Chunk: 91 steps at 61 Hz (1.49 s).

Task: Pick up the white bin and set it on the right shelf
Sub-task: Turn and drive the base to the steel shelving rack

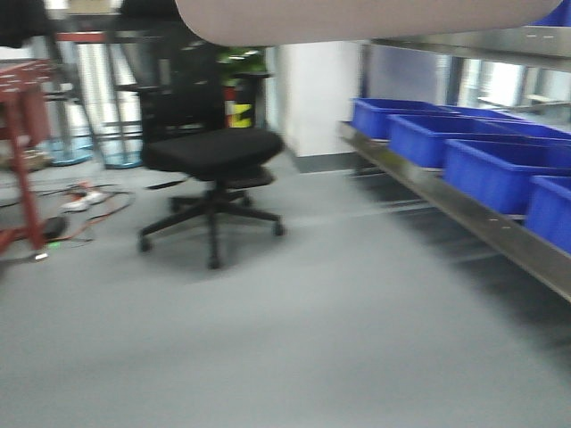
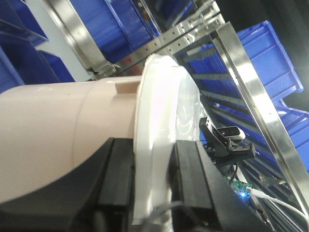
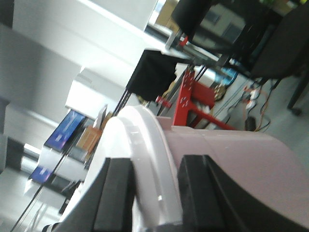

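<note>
The white bin [image 1: 357, 18] hangs at the top of the front view, only its off-white underside showing. In the left wrist view its pinkish body [image 2: 58, 130] and glossy white lid rim fill the left and middle of the frame, and my left gripper [image 2: 153, 159] is shut on that rim. My right gripper [image 3: 157, 179] is shut on the rim at the bin's [image 3: 231, 159] other end. The right shelf [image 1: 500, 40] is a shiny steel rack whose upper rail runs just right of the bin. Its riveted rail [image 2: 251, 82] passes close behind the lid in the left wrist view.
Several blue crates [image 1: 500, 165] line the rack's lower level on the right. A black office chair [image 1: 214, 156] stands on the grey floor ahead. A red-framed table [image 1: 22, 134] and floor cables [image 1: 85, 201] lie at the left.
</note>
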{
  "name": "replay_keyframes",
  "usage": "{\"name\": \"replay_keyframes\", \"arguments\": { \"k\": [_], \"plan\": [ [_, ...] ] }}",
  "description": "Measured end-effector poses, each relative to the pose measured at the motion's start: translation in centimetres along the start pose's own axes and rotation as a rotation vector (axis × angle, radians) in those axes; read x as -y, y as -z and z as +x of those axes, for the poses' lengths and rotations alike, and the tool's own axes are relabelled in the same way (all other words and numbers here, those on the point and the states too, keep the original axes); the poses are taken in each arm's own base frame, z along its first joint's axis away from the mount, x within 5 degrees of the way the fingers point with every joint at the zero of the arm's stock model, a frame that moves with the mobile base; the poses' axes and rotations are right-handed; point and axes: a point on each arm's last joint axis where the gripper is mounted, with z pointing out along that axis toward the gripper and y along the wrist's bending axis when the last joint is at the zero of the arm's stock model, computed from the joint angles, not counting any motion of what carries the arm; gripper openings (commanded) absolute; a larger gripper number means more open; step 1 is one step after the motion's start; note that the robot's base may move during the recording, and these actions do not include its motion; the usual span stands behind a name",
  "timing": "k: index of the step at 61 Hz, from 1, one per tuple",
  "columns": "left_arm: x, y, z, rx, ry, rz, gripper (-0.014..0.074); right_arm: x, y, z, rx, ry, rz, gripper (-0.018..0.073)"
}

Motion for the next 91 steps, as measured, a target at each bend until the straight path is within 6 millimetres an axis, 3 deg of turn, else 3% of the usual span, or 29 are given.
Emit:
{"name": "replay_keyframes", "arguments": {
  "k": [91],
  "plan": [
    [0.01, 0.00, 0.01, -0.001, 0.000, 0.001, -0.0126, 0.00, 0.00, -0.02, 0.002, -0.001, 0.001, 0.0059]
  ]
}}
